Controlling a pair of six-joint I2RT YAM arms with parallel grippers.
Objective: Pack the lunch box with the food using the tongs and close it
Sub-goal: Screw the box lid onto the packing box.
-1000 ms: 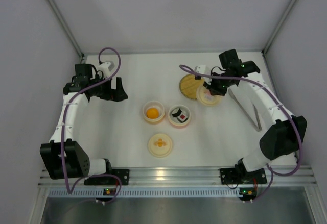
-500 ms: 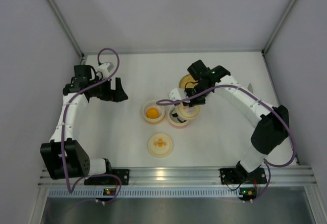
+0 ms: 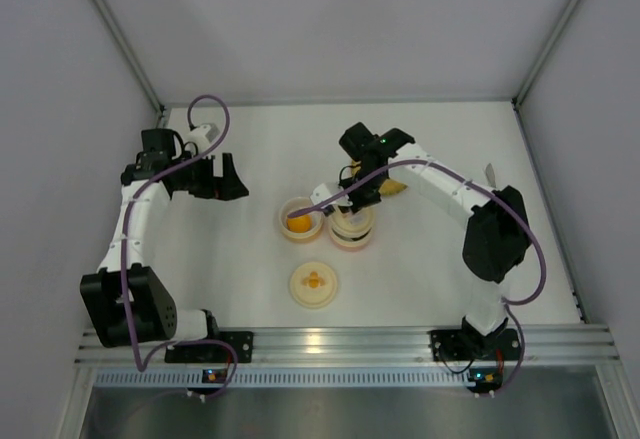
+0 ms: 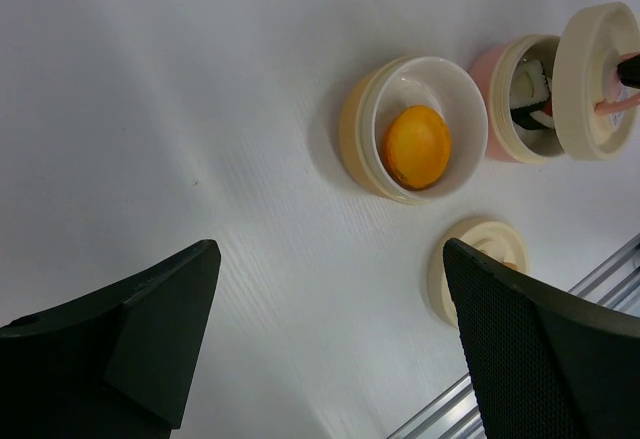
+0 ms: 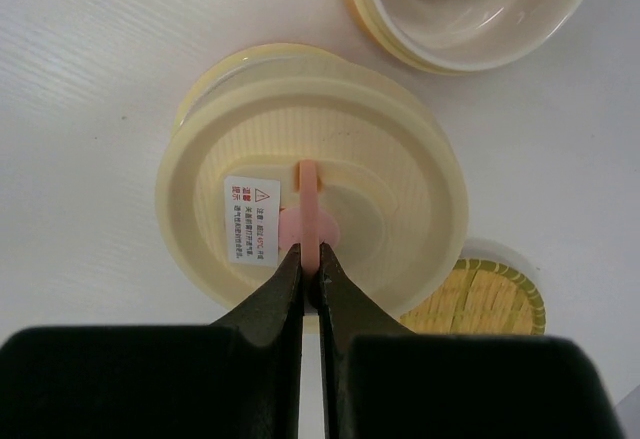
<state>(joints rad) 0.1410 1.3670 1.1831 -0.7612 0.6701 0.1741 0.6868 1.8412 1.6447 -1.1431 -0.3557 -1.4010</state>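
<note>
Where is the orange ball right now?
The orange ball lies inside the cream bowl, near mid-table in the top view, just left of the pink container.

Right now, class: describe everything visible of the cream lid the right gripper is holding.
The cream lid is round, plastic-looking and finely ribbed, with a stepped rim. A white label with red print sits beside its pink centre tab, which the right gripper is shut on. It hangs partly over the pink bowl holding sushi pieces; contact with the bowl's rim cannot be judged.
</note>
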